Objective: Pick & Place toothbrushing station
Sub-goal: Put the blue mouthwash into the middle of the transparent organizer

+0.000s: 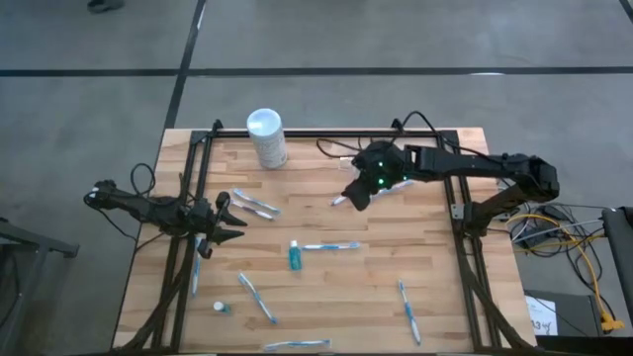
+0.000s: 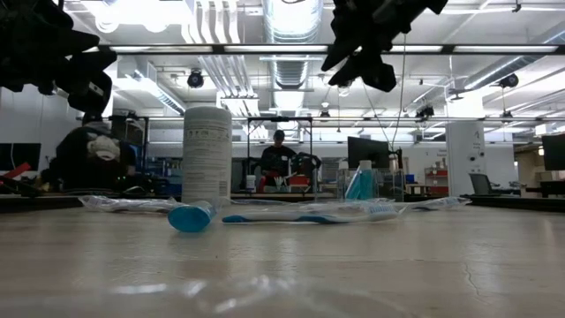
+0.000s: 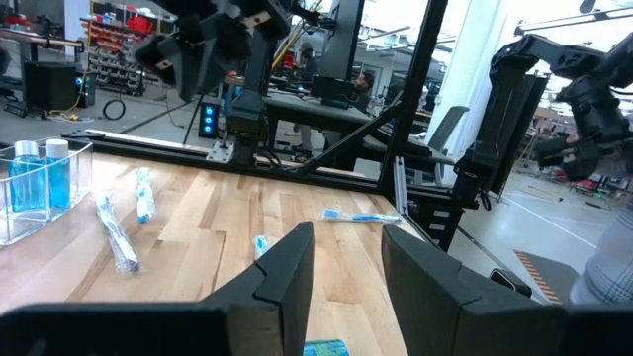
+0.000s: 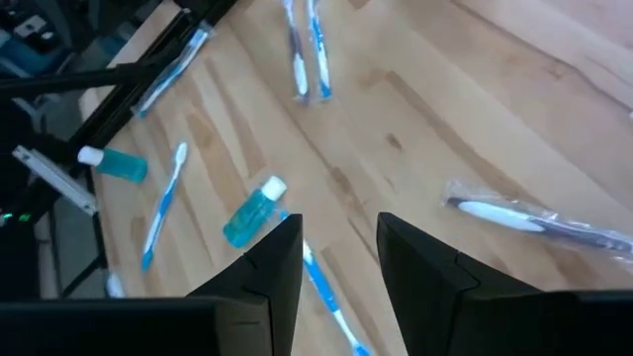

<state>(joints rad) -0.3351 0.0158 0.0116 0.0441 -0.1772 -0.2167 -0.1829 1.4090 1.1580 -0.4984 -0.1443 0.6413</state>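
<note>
Wooden table [image 1: 415, 247], white cylinder [image 1: 267, 137], scattered toothbrushes [image 1: 330, 246], teal tube [image 1: 294, 258], clear holder [image 3: 35, 188].

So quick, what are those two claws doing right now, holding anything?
Left gripper: open, holding nothing, raised over the table's left edge.
Right gripper: open, holding nothing, raised above the table.

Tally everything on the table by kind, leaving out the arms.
toothbrushes, some wrapped: 9
small teal tubes: 4
white cylindrical container: 1
clear holder: 1
Total: 15
</note>
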